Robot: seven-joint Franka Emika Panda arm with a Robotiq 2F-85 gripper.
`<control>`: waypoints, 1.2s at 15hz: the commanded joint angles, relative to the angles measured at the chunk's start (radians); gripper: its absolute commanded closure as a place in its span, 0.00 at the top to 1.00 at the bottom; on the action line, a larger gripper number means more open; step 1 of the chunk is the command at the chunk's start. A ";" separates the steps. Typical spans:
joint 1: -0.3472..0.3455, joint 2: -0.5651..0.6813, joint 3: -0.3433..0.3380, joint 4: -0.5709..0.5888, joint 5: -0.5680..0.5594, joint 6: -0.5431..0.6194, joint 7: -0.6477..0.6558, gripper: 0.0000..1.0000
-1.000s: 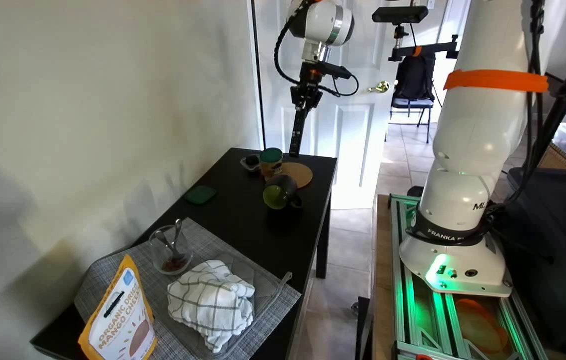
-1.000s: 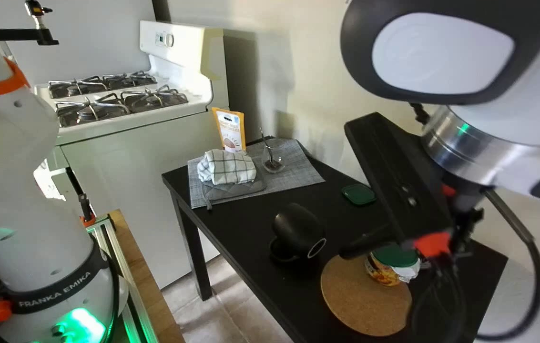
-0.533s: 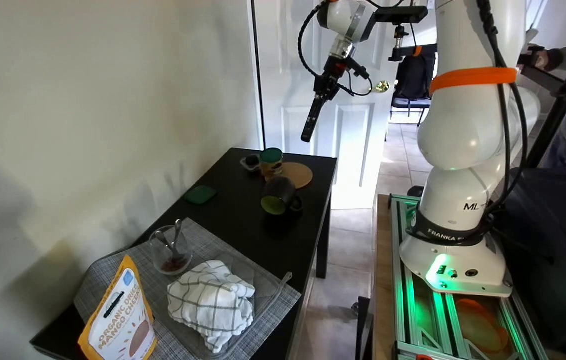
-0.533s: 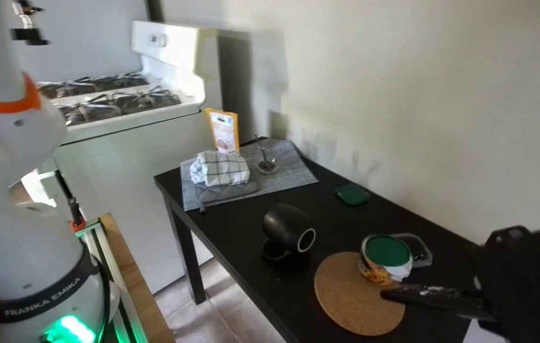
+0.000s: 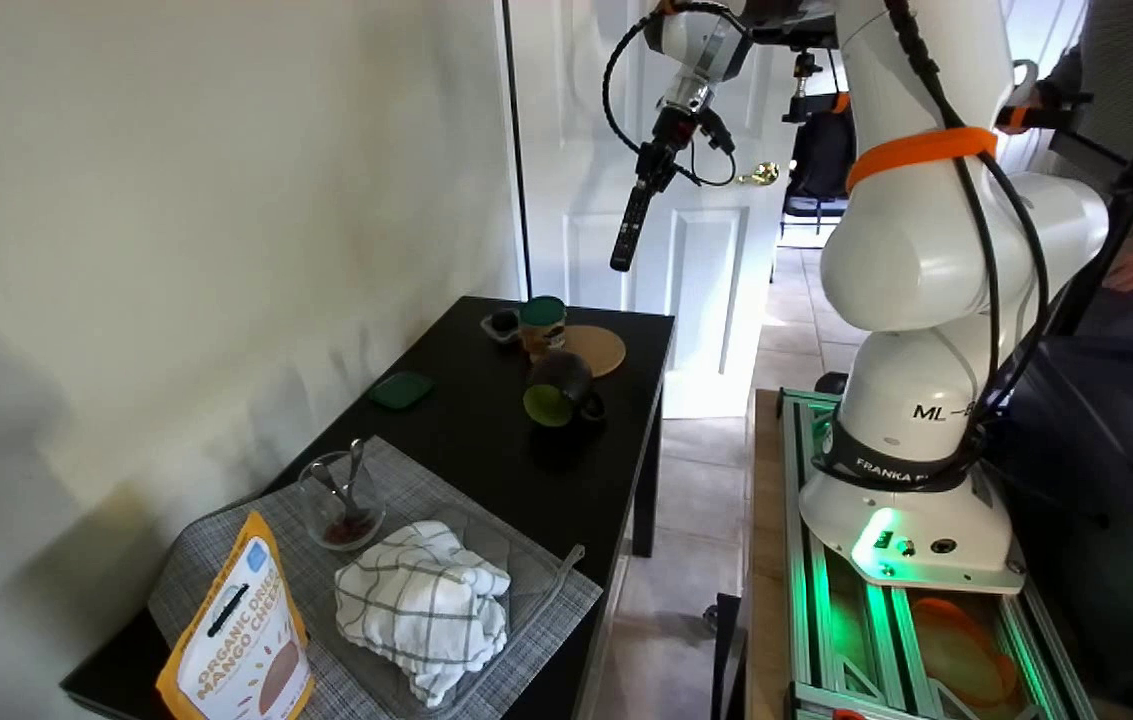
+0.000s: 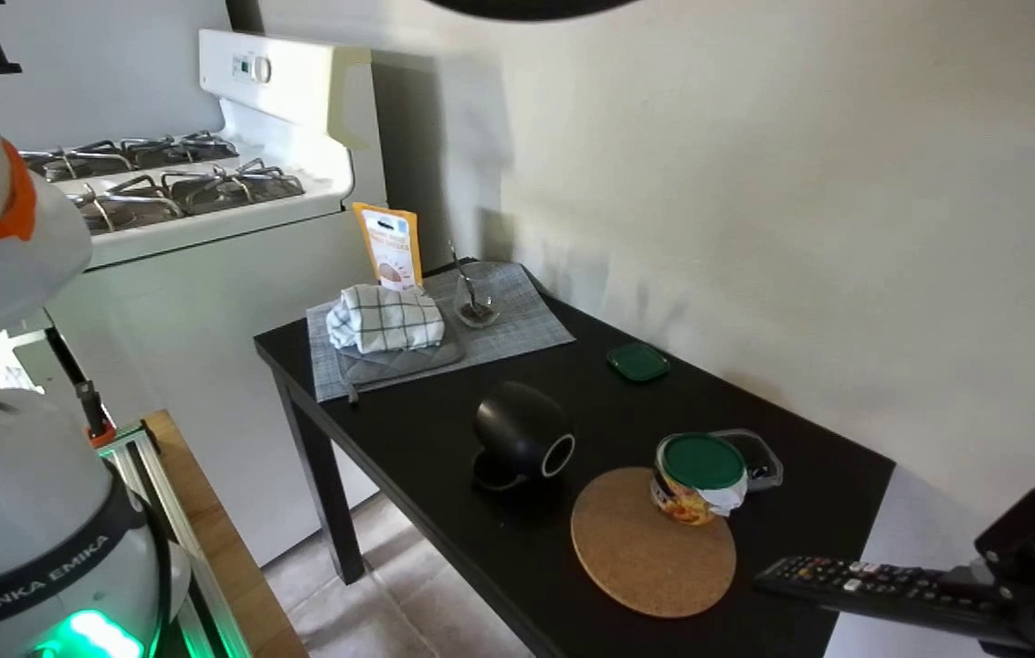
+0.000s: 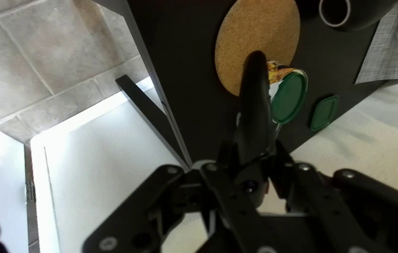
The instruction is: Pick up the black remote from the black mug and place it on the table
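Black remote (image 6: 887, 589): slim, small buttons, some coloured; tilted, clamped in pincer (image 5: 648, 177).

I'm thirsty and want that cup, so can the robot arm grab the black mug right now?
Probably not yet: its end effector is closed on the black remote, so it has no free grip. The black mug lies on its side on the table, though, and looks uncovered from above.

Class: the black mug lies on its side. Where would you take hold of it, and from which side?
Probably the handle, coming from the robot base side: the black mug lies sideways, the handle jutting that way, slimmer than its round body. The end effector holds the black remote, so that must go down first.
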 commanded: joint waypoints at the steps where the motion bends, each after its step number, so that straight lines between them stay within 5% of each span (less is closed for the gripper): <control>1: -0.039 -0.001 0.052 0.008 -0.023 0.006 0.012 0.30; 17: -0.039 -0.001 0.054 0.013 -0.023 0.006 0.009 0.30; 18: -0.039 -0.001 0.054 0.013 -0.023 0.006 0.009 0.07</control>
